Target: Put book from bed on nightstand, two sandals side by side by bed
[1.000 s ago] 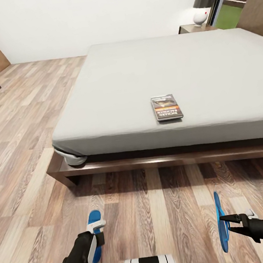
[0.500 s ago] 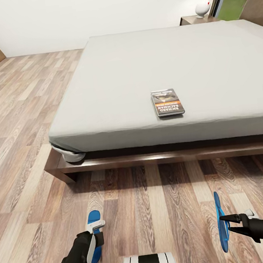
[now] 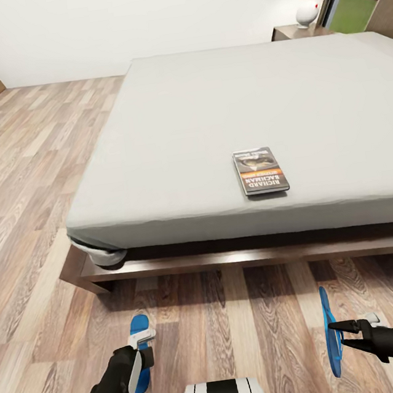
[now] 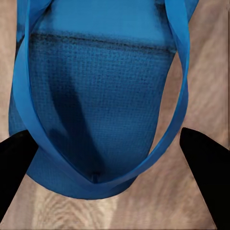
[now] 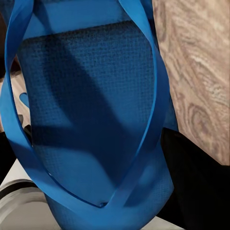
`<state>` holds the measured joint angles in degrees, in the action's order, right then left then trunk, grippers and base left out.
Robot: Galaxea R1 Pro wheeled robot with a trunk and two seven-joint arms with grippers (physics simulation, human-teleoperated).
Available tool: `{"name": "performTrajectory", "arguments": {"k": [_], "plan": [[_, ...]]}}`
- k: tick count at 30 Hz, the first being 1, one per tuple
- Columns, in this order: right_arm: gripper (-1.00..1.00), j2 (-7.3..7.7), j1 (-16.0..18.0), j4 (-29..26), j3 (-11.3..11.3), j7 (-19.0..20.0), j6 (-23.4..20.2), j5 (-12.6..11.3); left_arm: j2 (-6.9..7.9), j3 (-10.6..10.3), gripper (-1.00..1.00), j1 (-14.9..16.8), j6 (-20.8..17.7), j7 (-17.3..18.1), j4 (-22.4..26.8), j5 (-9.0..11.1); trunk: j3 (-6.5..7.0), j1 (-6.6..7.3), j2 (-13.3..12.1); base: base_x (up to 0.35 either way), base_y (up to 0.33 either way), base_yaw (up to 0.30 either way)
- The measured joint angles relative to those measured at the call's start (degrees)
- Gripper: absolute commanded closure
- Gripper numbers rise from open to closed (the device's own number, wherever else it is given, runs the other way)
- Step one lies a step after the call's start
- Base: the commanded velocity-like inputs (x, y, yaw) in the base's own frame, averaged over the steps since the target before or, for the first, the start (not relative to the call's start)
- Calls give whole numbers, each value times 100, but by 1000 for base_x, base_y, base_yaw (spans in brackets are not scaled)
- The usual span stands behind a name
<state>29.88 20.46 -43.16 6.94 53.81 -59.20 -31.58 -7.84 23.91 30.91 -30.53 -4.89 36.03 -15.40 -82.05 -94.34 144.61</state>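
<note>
From the head camera: low platform bed [image 3: 186,261] straight ahead, dark wood frame under a pale mattress, with the paperback book [image 3: 261,170] lying flat near the mattress's front edge, untouched. Beyond the far right corner, a dark nightstand [image 3: 299,31] carrying a white lamp [image 3: 309,10]. Held above the plank floor [image 3: 239,333], 2 blue sandals carried well apart: left sandal [image 3: 141,352] flat-side up in the left gripper [image 3: 144,347], right sandal [image 3: 329,331] turned on edge and pinched by the right gripper [image 3: 339,331].

Along the left wrist camera: woven blue sole and thong strap of the left sandal [image 4: 100,91] close up, floor planks behind, 2 dark fingertips [image 4: 14,163] at either side of its end. Looks gripped at the edges, though actual contact of the pads hard to confirm here.

Along the right wrist camera: right sandal [image 5: 91,115] again close up, sole and strap clear, a dark finger [image 5: 196,182] pressed alongside it, wood grain beyond. Clamped firmly, by the look of it.

Judged step: sandal placement, both shoes in hand and the bed's front side reached. Next move likely calls for bringing the 2 arms together, levelling the right sandal, lowering both soles to the floor beside the frame, then letting go. Book transfer not yet begun.
</note>
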Motion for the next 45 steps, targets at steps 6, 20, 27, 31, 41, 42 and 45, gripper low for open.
{"name": "performTrajectory", "arguments": {"k": [6, 20, 27, 31, 41, 42, 45], "plan": [[100, 0, 0, -1, 9, 1, 6, -2, 0, -1, 100, 0, 1, -3, -1, -7, 0, -3, 0, 32, 8, 0], [100, 0, -1, 23, 9, 0, 2, 6, 0, 0, 100, 0, 1, -9, -1, -10, -155, -21, 9, 0, 0, 0], [100, 0, -1, 22, 9, 0, 2, 6, 0, 0, 100, 0, 1, -9, -1, -10, -310, -39, 18, 0, 0, 0], [100, 0, -1, 23, 9, 0, 2, 6, 0, 0, 100, 0, 1, -9, -1, -9, -399, -49, 24, 0, 0, 0], [100, 0, -1, 21, 9, 0, 2, 6, 0, 0, 100, 0, 1, -9, -1, -9, -620, -75, 37, 0, 0, 0], [100, 0, -1, 23, 9, 0, 2, 7, 0, 0, 100, 0, 1, -9, -1, -10, -642, -78, 39, 0, 0, 0], [100, 0, 0, 22, 9, 1, -2, -3, 0, -1, 100, 0, 1, -9, -1, -10, -665, -80, 40, 0, 0, 0]]}}
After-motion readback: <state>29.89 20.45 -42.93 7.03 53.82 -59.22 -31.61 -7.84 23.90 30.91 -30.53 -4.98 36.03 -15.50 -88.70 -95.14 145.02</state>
